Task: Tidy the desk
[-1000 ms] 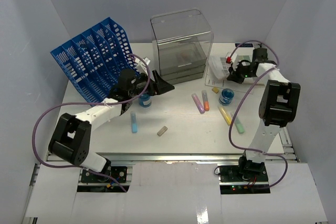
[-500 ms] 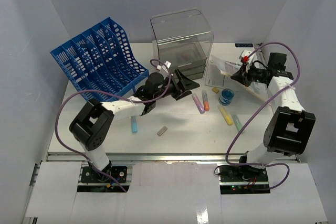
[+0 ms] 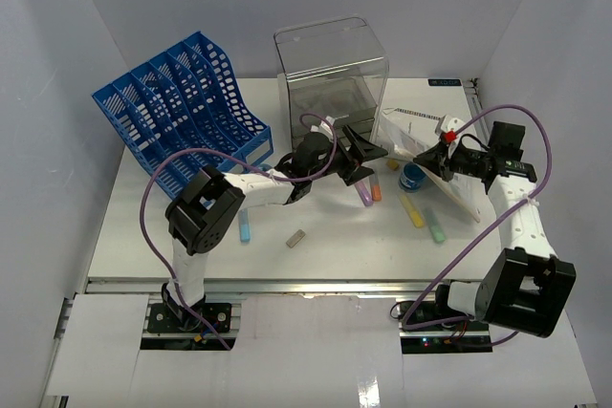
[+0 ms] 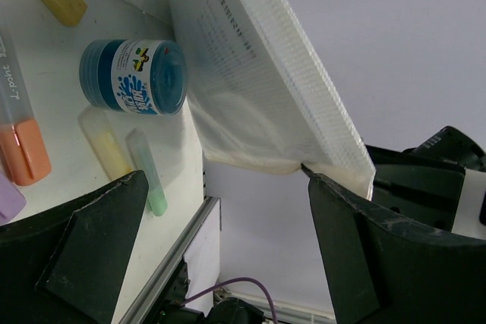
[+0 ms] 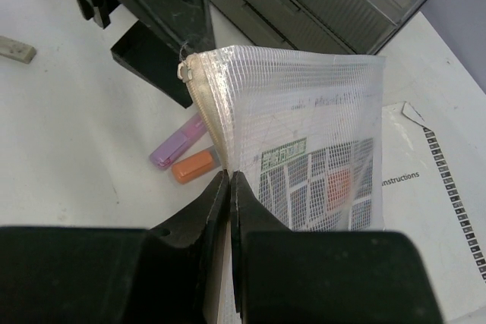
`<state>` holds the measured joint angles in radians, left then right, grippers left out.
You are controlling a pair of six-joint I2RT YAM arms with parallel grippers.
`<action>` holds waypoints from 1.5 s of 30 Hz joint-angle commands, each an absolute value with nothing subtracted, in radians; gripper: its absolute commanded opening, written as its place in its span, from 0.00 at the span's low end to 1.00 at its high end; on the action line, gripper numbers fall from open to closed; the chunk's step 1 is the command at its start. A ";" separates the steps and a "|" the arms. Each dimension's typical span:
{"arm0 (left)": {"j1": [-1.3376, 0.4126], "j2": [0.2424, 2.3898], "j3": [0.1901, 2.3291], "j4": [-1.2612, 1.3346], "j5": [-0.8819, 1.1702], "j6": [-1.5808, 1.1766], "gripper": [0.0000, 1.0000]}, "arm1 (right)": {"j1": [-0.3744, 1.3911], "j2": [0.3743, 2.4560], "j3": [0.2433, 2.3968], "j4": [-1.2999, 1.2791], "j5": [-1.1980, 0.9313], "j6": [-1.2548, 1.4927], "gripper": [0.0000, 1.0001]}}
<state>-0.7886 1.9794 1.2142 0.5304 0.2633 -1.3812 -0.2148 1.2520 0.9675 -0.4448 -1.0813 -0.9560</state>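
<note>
While the right jaws pinch an edge of a clear mesh zip pouch (image 5: 304, 111) with printed sheets inside, holding it tilted above the white tabletop (image 3: 325, 255), the left jaws hang spread apart beside it. One blue paint jar (image 4: 135, 77) sits between the two sets of jaws. Behind the left jaws stand one clear drawer box (image 3: 332, 69), its contents unreadable, and, further left, one blue file rack (image 3: 182, 107). Five highlighters lie loose: purple (image 3: 365, 195) and orange (image 3: 376, 192) directly under the left jaws, yellow (image 3: 412, 210) and green (image 3: 436, 228) below the pouch, pale blue (image 3: 245, 227) well to the left of the left jaws. The tabletop lies beneath both sets of jaws.
</note>
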 commanded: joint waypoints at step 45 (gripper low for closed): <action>-0.810 2.015 1.459 0.342 0.487 -1.253 0.03 | -0.072 0.881 0.775 -0.592 -1.051 -1.152 0.23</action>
<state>-0.8017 2.0983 1.4034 0.3934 0.4054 -1.3347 -0.0816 0.9233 0.7711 -0.5977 -1.0210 -1.1710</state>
